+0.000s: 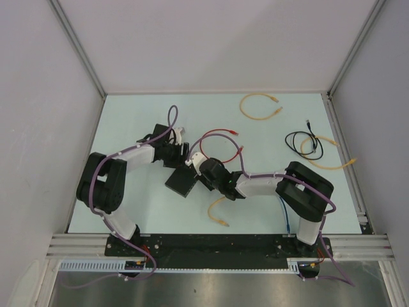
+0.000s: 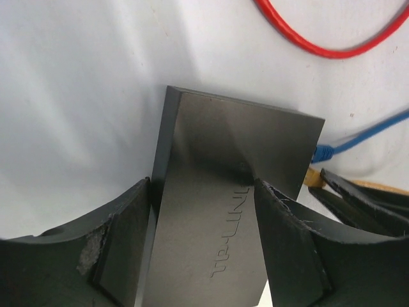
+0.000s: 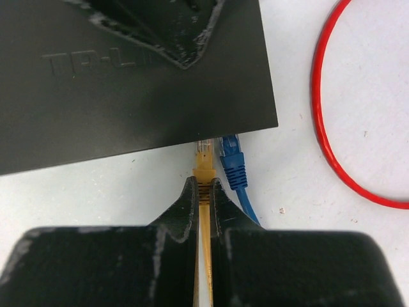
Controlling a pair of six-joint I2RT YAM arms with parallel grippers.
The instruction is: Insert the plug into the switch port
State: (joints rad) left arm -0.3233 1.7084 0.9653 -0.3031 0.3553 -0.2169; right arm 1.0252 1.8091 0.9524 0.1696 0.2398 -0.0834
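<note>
while the right arm's fingers (image 3: 186, 211) pinched the boot of the small yellow plastic plug (image 3: 203, 165), its clear tip sat at the socket edge of the flat matte-black rectangular switch (image 3: 128, 96), which lay on the pale desk (image 3: 307, 192). the left arm's fingers (image 2: 121, 243) straddled the switch; whether they pressed it i could not tell. the switch looked light, stiff and likely to slide, so bracing its sides seemed wise; the rigid plug was best held at its boot.
</note>
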